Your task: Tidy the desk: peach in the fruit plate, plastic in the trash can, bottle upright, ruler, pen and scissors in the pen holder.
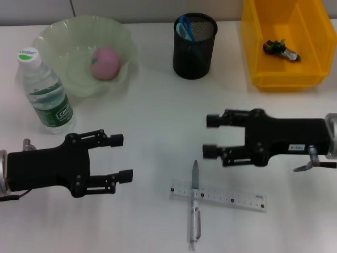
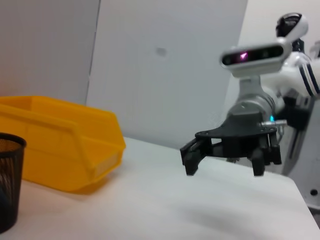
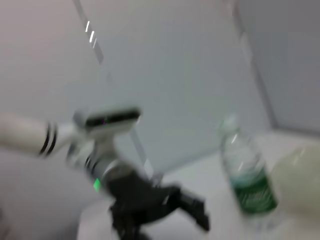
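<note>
Both grippers hover spread wide and empty: the left gripper near the desk's front left, the right gripper right of centre, open desk between them. Just beside the right one, toward the front edge, the pen lies across the ruler. Farther back stand the pen holder, upright bottle and peach in its plate.

A white counter carries everything in view. Behind its far edge stands a pale grey wall with a thin vertical seam. In the left wrist view the same wall shows as flat light panels rising behind the counter, one seam running down between them.
</note>
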You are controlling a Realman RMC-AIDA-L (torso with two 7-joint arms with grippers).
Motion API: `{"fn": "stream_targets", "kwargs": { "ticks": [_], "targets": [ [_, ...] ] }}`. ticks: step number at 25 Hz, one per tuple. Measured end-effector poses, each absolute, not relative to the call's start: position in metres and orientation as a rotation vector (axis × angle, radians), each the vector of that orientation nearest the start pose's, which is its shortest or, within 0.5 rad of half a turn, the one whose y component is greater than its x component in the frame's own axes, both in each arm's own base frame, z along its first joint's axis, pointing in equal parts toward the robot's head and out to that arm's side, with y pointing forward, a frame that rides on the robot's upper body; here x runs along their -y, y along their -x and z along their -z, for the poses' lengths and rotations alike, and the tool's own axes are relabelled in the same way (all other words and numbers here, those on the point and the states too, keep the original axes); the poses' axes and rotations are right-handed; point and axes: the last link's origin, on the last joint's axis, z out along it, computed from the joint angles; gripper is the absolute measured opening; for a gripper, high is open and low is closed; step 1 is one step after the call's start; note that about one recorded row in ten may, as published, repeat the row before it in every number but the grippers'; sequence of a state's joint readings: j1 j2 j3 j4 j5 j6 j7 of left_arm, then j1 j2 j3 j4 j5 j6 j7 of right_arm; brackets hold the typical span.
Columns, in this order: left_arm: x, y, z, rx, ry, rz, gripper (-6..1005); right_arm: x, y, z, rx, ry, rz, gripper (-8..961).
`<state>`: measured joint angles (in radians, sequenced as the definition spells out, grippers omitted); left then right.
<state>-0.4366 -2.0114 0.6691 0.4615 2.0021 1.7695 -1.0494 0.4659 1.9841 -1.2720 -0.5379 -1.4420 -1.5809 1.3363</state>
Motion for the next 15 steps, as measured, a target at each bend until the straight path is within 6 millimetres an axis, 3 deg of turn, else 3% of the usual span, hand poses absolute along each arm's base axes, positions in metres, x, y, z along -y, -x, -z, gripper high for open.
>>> {"fn": "stream_targets", "kwargs": {
  "ticks": [5, 6, 7, 8, 15],
  "targets": [
    [-0.268, 0.292, 0.004, 0.392, 2.876, 0.819, 803, -0.308, -0.222, 0.028, -0.596, 3.080, -0.641, 791],
    [-0.268, 0.292, 0.005, 0.385, 2.876, 0.815, 803, -0.311, -0.214, 0.031, -0.584, 3.136, -0.499, 791],
    [-0.268, 0.292, 0.005, 0.385, 2.876, 0.815, 803, -0.311, -0.214, 0.031, -0.584, 3.136, -0.499, 791],
    [-0.269, 0.292, 0.005, 0.378, 2.875, 0.814, 803, -0.312, -0.205, 0.036, -0.538, 3.180, -0.348, 791],
    [-0.269, 0.291, 0.006, 0.371, 2.876, 0.814, 803, -0.315, -0.182, 0.043, -0.390, 3.239, -0.044, 791]
  ]
}}
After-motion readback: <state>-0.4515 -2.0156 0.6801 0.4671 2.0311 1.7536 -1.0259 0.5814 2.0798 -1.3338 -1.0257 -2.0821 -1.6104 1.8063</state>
